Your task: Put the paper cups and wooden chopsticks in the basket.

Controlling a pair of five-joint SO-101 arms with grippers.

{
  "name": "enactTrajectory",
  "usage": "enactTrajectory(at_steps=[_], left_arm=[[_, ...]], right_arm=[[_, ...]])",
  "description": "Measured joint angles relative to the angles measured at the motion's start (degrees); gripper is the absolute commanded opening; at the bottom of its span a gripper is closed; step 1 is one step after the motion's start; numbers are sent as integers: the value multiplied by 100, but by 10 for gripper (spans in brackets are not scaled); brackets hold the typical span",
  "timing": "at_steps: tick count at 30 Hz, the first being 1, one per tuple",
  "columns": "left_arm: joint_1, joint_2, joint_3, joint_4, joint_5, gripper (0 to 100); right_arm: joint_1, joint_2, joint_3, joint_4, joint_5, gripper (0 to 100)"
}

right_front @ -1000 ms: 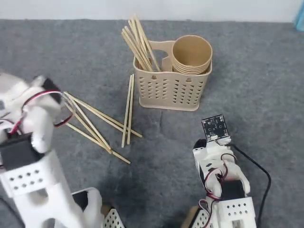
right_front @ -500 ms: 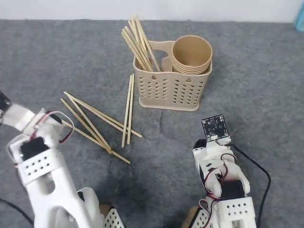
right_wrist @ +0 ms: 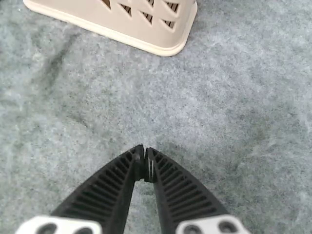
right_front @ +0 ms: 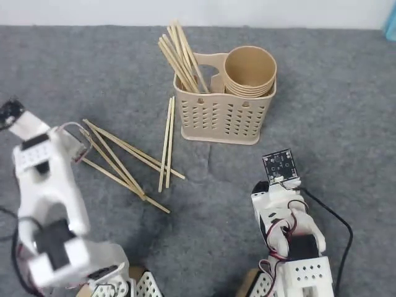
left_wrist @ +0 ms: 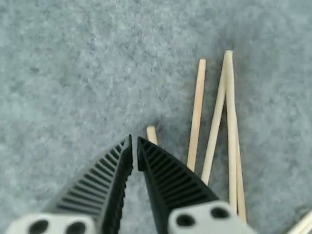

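Bright, even light over the grey surface (right_front: 346,124), soft and coming from overhead, and no glare anywhere. The basket (right_front: 224,114) throws just a thin dark rim of shadow along its base, on the side facing the arms. Inside it, the cups (right_front: 250,71) are lit evenly, with a faint shade on one inner wall. Out to the basket's left, the chopsticks (right_front: 127,158) lay hairline shadows. Darkest patch: well in front of the basket, beside the left arm (right_front: 46,185). In the right wrist view, the basket's holes show dark.
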Motion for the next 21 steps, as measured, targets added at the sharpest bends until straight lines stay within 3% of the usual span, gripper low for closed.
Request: enactTrajectory(at_steps=[5, 11, 15, 21], left_arm=[[53, 1187, -1495, 580, -9, 30], [158, 2295, -3077, 1433, -9, 188], [264, 2901, -3886, 2004, -9, 194], [290, 3886, -4862, 2119, -9, 190]], right_arm=[[0, 0, 0, 0, 0, 9], [0, 0, 0, 0, 0, 9], [0, 0, 0, 0, 0, 9], [0, 0, 0, 0, 0, 9]])
